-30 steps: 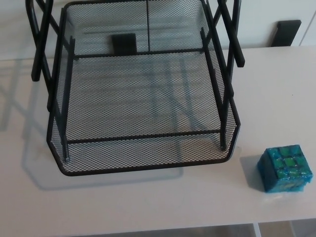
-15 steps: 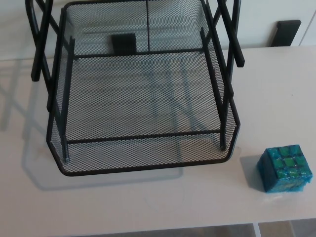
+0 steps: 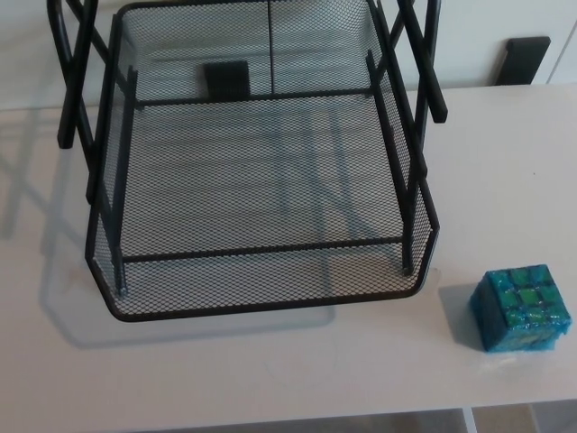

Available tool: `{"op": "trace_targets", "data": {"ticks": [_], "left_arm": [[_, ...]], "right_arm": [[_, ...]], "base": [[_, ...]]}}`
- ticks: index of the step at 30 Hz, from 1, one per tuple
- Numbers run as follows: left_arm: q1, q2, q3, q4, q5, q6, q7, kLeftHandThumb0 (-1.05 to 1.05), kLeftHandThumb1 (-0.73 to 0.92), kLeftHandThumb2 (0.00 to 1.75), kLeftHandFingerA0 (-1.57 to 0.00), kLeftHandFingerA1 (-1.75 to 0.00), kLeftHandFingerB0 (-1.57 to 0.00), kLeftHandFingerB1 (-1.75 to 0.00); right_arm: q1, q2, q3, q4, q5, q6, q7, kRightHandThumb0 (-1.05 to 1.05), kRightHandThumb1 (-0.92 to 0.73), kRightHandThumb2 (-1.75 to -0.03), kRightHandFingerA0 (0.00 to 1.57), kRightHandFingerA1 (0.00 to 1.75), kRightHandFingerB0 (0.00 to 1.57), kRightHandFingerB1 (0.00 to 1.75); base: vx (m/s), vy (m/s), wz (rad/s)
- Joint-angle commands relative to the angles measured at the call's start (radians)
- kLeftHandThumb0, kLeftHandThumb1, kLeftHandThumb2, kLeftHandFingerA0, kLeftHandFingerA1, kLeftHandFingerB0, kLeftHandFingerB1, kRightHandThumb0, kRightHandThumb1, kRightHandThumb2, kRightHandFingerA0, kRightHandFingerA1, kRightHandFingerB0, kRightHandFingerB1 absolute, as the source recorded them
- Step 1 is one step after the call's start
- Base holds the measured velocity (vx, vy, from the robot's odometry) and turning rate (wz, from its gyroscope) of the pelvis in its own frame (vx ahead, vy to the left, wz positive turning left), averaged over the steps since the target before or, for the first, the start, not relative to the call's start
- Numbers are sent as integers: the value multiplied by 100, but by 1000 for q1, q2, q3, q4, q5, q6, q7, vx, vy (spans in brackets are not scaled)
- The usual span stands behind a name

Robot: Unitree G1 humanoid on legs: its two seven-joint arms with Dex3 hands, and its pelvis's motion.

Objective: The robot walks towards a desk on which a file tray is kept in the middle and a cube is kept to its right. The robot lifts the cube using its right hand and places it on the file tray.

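Progress seems to be only at the beginning: the black mesh file tray (image 3: 270, 305) stands on the white desk (image 3: 270, 370), from the left to the middle of the view, and its bottom holds nothing. To its right, near the front right corner of the tray but apart from it, the blue-green cube (image 3: 521, 307) sits on the desk close to the front edge, not yet lifted. Neither hand of the robot shows, so it cannot be told whether the right hand is released or clenched; the reach, the grasp, the lift and the placing are all left to do.
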Motion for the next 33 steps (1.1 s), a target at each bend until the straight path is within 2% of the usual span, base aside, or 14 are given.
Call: {"op": "trace_targets", "data": {"ticks": [1, 10, 33], "left_arm": [[-12, 9, 0, 16, 2, 7, 9, -105, 73, 61, -11, -110, -12, -95], [42, 19, -12, 24, 10, -7, 9, -105, 73, 61, -11, -110, -12, -95], [41, 10, -14, 21, 6, -3, 14, -105, 73, 61, -11, -110, -12, -95]], "right_arm": [[-4, -13, 4, 5, -8, 25, -1, -53, -75, -62, 37, 51, 28, 35], [62, 7, 10, 9, -9, 15, -9, -53, -75, -62, 37, 51, 28, 35], [54, -3, 13, 8, -8, 18, -5, -53, -75, -62, 37, 51, 28, 35]], "base": [[0, 0, 0], [0, 0, 0], [0, 0, 0]]}}
